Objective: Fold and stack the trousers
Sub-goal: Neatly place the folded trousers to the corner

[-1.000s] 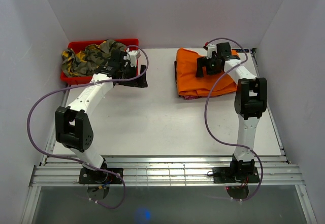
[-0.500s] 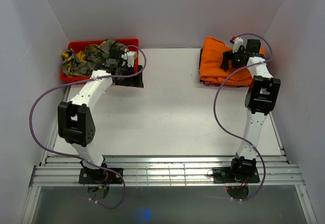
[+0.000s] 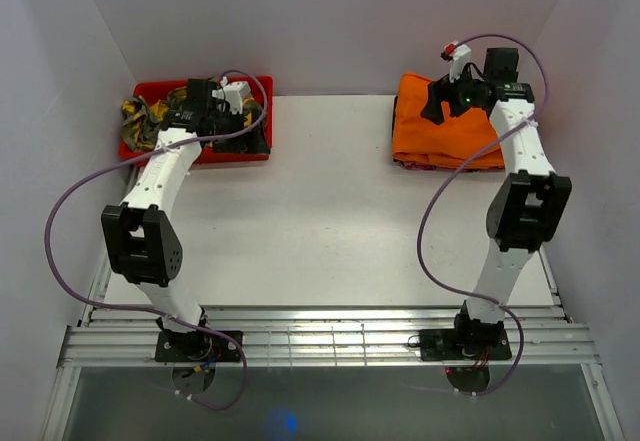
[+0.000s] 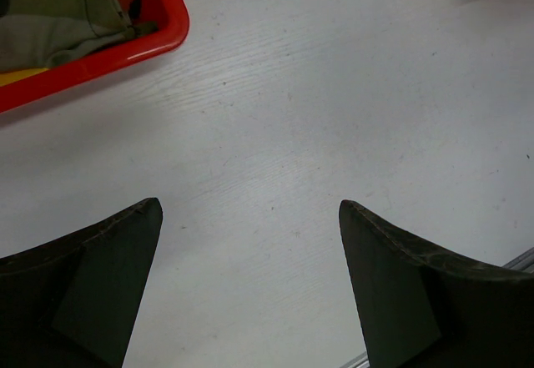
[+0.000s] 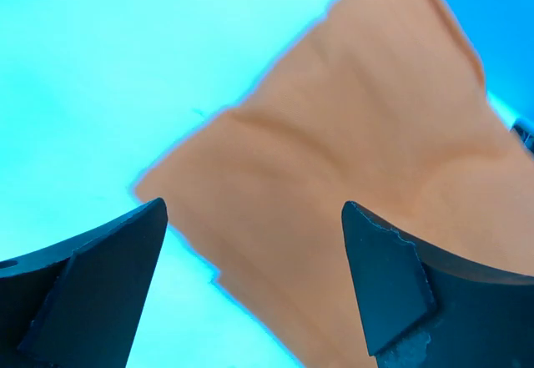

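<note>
Folded trousers (image 3: 425,141) under splayed R gripper (image 5: 252,209); L gripper (image 4: 249,206) splayed.

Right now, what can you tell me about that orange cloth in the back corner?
The trousers are plain bright orange soft cloth, folded into a roughly rectangular pile with gentle creases. They lie flat on the white table at its far right corner. A thin darker strip peeks out under the near edge. The right gripper hangs over it, open and holding nothing; it does not touch the cloth.
</note>
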Controlling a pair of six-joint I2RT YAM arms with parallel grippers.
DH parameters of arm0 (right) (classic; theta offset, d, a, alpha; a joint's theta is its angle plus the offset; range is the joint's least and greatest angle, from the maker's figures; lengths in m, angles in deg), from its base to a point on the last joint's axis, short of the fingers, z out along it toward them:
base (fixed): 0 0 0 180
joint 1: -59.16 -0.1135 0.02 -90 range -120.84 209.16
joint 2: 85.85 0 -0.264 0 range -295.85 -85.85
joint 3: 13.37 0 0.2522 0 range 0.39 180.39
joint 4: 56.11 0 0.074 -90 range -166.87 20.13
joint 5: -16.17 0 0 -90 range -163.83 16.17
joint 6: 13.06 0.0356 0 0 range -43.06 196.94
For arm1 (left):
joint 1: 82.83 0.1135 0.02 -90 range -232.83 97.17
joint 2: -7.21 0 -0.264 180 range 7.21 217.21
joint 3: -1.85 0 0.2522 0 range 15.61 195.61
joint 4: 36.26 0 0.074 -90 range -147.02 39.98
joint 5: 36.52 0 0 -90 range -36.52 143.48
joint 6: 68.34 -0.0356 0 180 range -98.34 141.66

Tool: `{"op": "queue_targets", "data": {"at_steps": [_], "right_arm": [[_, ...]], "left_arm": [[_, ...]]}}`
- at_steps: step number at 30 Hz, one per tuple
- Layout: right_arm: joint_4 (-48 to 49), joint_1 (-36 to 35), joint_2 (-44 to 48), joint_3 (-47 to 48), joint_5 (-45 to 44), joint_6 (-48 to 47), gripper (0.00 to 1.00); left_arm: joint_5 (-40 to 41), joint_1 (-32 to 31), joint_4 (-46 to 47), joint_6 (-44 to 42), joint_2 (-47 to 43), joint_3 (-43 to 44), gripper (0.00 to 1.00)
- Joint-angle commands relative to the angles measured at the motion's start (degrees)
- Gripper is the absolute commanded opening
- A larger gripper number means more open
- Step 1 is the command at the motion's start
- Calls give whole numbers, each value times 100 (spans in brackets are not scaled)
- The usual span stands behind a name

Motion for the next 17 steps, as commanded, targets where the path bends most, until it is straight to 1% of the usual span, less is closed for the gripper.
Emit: {"op": "queue_targets", "data": {"at_steps": [1, 2, 3, 4, 5, 6, 7, 8, 10, 11, 12, 14, 15, 17], "right_arm": [[-304, -111, 1534, -834, 409, 322, 90], [-244, -111, 1797, -1162, 253, 409, 90], [-243, -111, 2252, -1461, 164, 610, 90], [-330, -102, 2465, -2003, 85, 560, 90], [-444, -102, 2668, -2278, 127, 394, 90], [-724, -102, 3070, -2559, 154, 27, 90], [-813, -102, 3265, -3145, 154, -116, 90], [-849, -102, 3729, -3473, 93, -213, 90], [-788, -102, 4223, -4124, -30, -485, 90], [-744, -102, 4478, -4684, -109, -539, 90], [-683, -111, 4950, -4933, -162, -591, 90], [-621, -111, 5340, -5433, -276, -671, 90], [-638, -111, 5620, -5532, -303, -680, 90], [-700, -111, 5815, -5656, -329, -654, 90]], "left_arm": [[1, 131, -213, -249, -175, 442, 98], [89, 166, -301, -267, -149, 478, 98], [142, 201, -380, -442, -149, 470, 98], [186, 219, -372, -530, -244, 417, 98], [152, 280, -328, -549, -332, 191, 98], [100, 298, -171, -558, -464, 6, 98], [64, 289, -100, -584, -743, -179, 98], [29, 298, -38, -593, -885, -599, 98], [37, 289, 76, -584, -1158, -988, 98], [46, 298, 94, -584, -1420, -1181, 98], [46, 289, 111, -593, -1545, -1522, 98], [133, 298, 164, -584, -1939, -1849, 98], [152, 298, 182, -575, -2029, -2077, 98], [169, 298, 156, -593, -2169, -2202, 98]]}}
